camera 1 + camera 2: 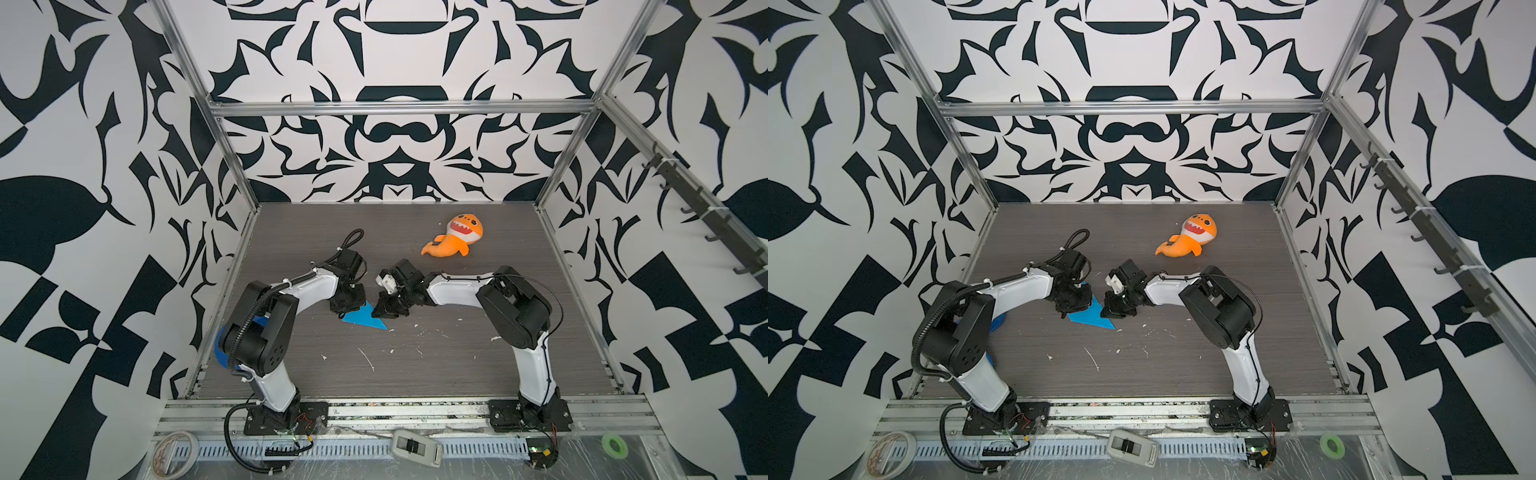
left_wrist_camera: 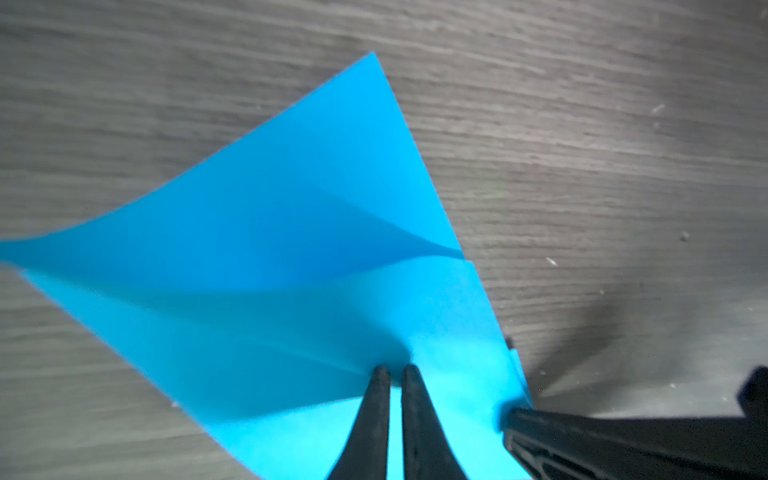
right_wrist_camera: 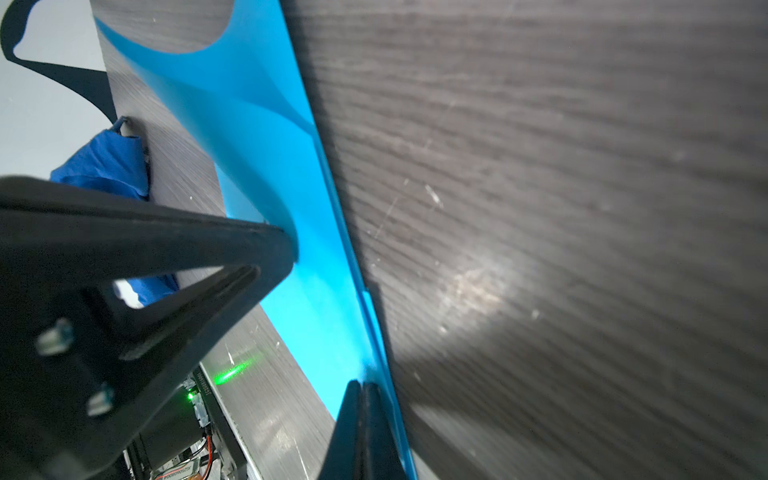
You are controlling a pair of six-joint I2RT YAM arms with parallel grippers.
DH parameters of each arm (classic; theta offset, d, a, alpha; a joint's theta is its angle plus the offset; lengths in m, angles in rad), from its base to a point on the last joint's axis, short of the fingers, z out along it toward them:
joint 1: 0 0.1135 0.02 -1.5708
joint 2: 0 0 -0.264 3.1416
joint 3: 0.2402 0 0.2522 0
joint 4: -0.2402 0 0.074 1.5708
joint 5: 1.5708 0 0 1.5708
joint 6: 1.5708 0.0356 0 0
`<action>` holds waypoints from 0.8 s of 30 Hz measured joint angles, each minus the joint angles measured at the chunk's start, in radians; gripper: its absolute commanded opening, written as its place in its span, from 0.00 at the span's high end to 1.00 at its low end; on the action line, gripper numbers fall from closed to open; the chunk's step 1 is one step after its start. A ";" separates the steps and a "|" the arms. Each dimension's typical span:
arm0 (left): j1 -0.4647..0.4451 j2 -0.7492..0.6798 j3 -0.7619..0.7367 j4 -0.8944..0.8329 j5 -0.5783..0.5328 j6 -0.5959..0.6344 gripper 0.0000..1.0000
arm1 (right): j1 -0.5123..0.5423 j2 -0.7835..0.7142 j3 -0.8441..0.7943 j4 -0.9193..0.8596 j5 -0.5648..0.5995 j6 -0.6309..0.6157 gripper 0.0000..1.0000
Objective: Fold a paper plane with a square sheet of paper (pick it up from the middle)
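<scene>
Count taken. Two grippers: left gripper (image 1: 352,308), right gripper (image 1: 380,311). One sheet (image 1: 365,319) at both tips. One plush (image 1: 455,237) beyond the right gripper. One disc (image 1: 221,353) under the left arm. Two tape rolls: white roll (image 1: 183,436), green roll (image 1: 607,444).

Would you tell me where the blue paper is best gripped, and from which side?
Judging by its pose, take the square sheet of paper by its raised, curling flap, coming in from the open side where it stands clear of the table; the lower layer lies flat, offering no edge to pinch. The left gripper is shut on that flap.
</scene>
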State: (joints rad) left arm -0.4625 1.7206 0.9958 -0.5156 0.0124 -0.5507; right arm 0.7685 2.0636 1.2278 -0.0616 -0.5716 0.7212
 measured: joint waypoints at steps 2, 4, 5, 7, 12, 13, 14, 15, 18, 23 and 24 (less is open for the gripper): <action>-0.001 0.011 0.016 -0.016 -0.016 0.003 0.87 | 0.000 0.000 0.000 -0.001 0.000 -0.003 1.00; -0.002 0.022 0.032 -0.031 -0.032 0.006 0.87 | 0.000 0.000 0.000 -0.001 0.000 -0.006 1.00; -0.003 0.027 0.039 -0.038 -0.042 0.008 0.88 | 0.000 0.000 0.000 -0.001 0.000 -0.008 1.00; -0.002 0.037 0.052 -0.050 -0.057 0.011 0.87 | 0.000 0.000 0.000 -0.001 0.001 -0.011 1.00; 0.002 0.059 0.084 -0.079 -0.082 0.023 0.88 | 0.000 0.000 0.000 -0.002 0.001 -0.016 1.00; 0.005 0.062 0.087 -0.082 -0.086 0.026 0.88 | 0.000 0.000 0.000 -0.002 0.001 -0.016 1.00; 0.009 0.064 0.090 -0.085 -0.088 0.028 0.88 | 0.000 0.000 0.000 -0.002 0.001 -0.017 1.00; 0.013 0.067 0.093 -0.088 -0.089 0.030 0.88 | 0.000 0.000 0.000 -0.002 0.002 -0.018 1.00; 0.033 0.070 0.098 -0.092 -0.092 0.040 0.88 | 0.000 0.000 0.000 -0.002 0.002 -0.018 1.00; 0.083 0.076 0.107 -0.095 -0.101 0.058 0.88 | 0.000 0.000 0.000 -0.002 0.003 -0.018 1.00; 0.096 0.079 0.110 -0.095 -0.101 0.061 0.88 | 0.000 0.000 0.000 -0.002 0.003 -0.018 1.00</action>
State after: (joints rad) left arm -0.3668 1.7992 1.1057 -0.6109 -0.0883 -0.4892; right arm 0.7685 2.0636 1.2278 -0.0635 -0.5682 0.7033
